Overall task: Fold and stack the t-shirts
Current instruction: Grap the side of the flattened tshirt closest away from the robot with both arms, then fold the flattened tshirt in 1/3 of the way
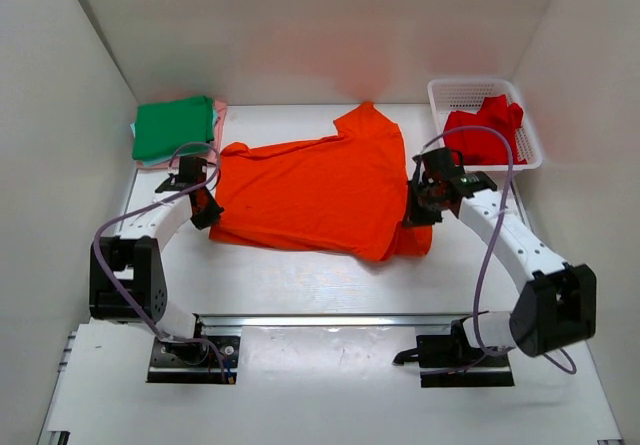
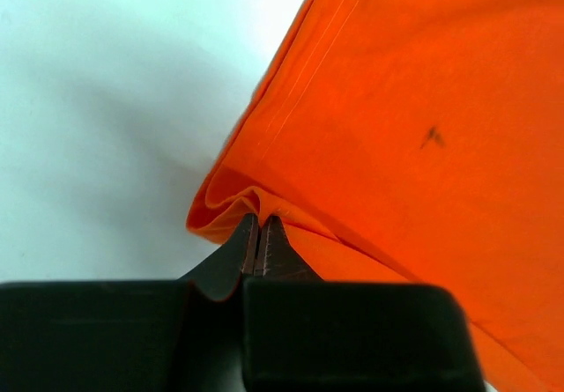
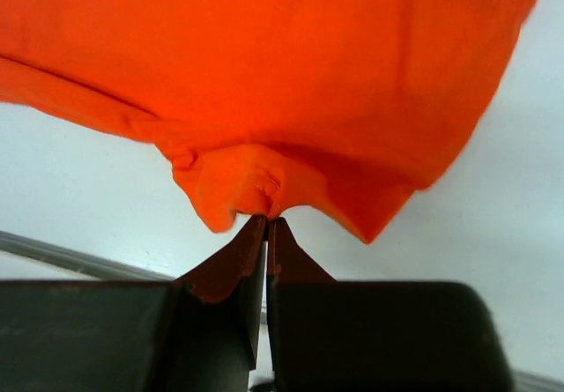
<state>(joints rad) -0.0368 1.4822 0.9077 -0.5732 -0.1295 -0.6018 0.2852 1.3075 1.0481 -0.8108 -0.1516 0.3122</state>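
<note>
orange t-shirt [image 1: 310,190] long axis left-right on table [image 1: 330,280]; left jaws, right jaws each pinch own-side near corner.

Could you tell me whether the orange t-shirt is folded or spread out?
Mostly spread out: the orange t-shirt lies wide across the table, sleeve visible, unlike the folded green t-shirt.

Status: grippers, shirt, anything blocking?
Left gripper shut on orange shirt, left edge. Right gripper shut on right edge. Green stack far left, red shirt in basket; nothing atop the orange one.
</note>
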